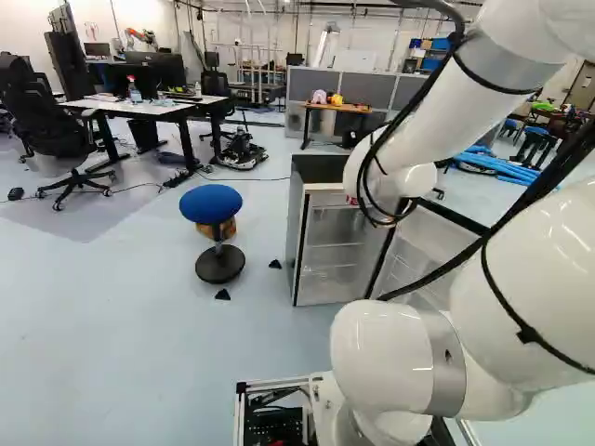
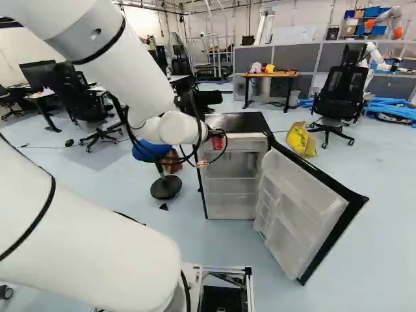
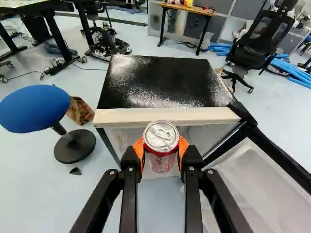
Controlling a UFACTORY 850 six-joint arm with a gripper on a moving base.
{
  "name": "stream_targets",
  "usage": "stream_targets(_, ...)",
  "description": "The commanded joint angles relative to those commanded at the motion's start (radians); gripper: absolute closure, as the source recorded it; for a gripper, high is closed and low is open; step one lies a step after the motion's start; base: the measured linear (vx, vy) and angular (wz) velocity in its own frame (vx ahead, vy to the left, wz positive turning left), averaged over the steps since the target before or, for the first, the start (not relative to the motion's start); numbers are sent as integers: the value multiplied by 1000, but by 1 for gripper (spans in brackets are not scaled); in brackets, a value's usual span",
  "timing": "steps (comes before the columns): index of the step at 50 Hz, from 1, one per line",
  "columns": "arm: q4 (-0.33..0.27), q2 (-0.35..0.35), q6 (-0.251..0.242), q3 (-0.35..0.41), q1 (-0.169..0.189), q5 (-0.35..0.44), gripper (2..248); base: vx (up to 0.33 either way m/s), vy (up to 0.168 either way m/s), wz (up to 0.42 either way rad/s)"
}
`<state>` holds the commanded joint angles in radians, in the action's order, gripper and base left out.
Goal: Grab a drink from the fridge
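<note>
Silver-and-red can [image 3: 161,137], black fridge top [image 3: 163,82], blue stool [image 3: 34,108]

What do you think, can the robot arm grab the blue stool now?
Probably not: its gripper is shut on a can. The stool stands out in the open beside the fridge, but the can likely has to go down first.

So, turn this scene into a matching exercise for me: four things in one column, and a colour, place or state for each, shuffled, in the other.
Things:
1. soda can
2. fridge door
3. stool seat
4. bag near the office chair

Colours, places, states:
A. blue
B. swung open
C. yellow
D. held between the fingers

Right pairs: 1-D, 2-B, 3-A, 4-C
</note>
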<state>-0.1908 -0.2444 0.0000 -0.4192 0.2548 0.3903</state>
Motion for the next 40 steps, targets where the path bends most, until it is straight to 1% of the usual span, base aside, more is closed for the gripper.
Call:
stream_targets(25, 31, 74, 0, -126, -26, -42, 159, 0, 0, 0)
stream_targets(40, 52, 156, 0, -202, -40, -47, 159, 0, 0, 0)
